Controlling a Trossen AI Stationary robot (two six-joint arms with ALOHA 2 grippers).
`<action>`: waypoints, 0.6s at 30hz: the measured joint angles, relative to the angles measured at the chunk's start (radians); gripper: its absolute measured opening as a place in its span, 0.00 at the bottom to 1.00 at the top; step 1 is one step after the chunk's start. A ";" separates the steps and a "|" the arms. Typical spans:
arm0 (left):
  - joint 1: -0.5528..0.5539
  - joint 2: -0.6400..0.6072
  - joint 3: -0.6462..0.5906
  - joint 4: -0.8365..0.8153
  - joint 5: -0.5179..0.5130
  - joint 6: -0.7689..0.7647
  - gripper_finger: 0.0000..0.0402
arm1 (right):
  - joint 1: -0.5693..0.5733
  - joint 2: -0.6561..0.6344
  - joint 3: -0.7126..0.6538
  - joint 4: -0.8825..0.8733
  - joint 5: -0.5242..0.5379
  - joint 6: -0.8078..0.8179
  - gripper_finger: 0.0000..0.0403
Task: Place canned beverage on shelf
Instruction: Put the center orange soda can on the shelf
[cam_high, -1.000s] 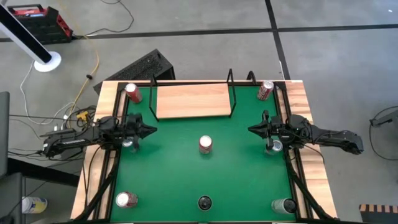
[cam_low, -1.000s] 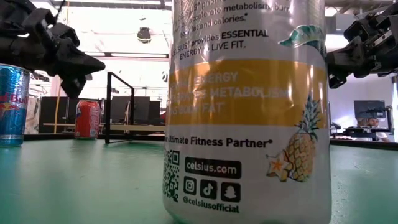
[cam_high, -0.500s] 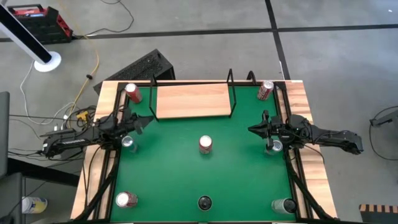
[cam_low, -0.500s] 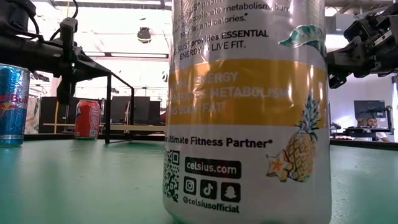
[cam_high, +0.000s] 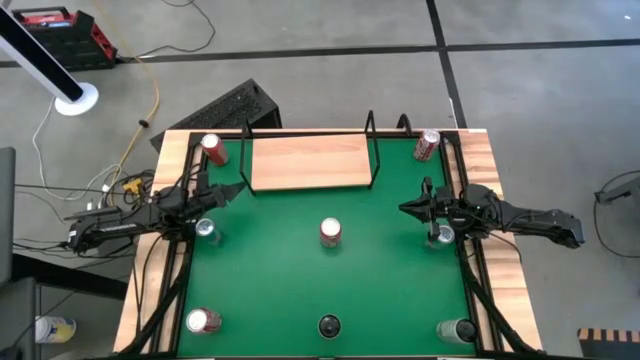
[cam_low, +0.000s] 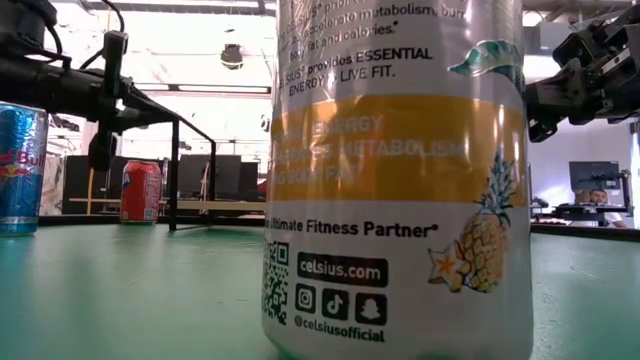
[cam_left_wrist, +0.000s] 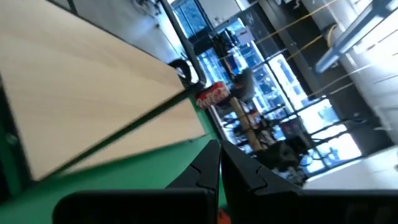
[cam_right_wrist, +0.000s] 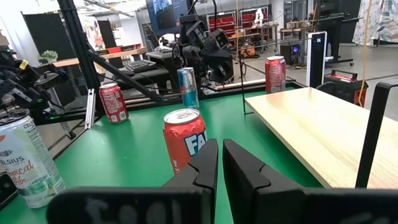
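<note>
From above: shelf (cam_high: 310, 162) set at the far edge of the green surface (cam_high: 270, 290), its board bare, ready to take a can. Cans scattered around; the red one (cam_high: 330, 232) stands alone mid-surface, between both arms and short of the shelf. Left end effector (cam_high: 236, 190) closed and empty, hovering by the shelf's near left corner. Right end effector (cam_high: 406, 208) nearly closed, empty, at the right side, aimed toward the middle.

Table level: a pineapple-labelled can (cam_low: 398, 180) fills the frame, blocking most else.

Left wrist: fingers pressed together, shelf board (cam_left_wrist: 87, 93) just ahead.

Right wrist: red can (cam_right_wrist: 185, 140) directly ahead of the near-shut fingers, apart from them, probably the easiest pick.
</note>
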 joint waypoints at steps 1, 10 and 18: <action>0.000 0.000 0.000 0.005 0.003 -0.013 0.00 | 0.000 0.000 0.000 0.000 0.000 0.000 0.13; 0.000 0.000 0.000 0.144 0.029 0.128 0.00 | -0.001 0.000 -0.001 0.080 0.022 0.110 0.13; 0.001 0.080 0.060 0.243 0.057 0.437 0.00 | -0.013 0.054 0.031 0.333 0.176 0.115 0.13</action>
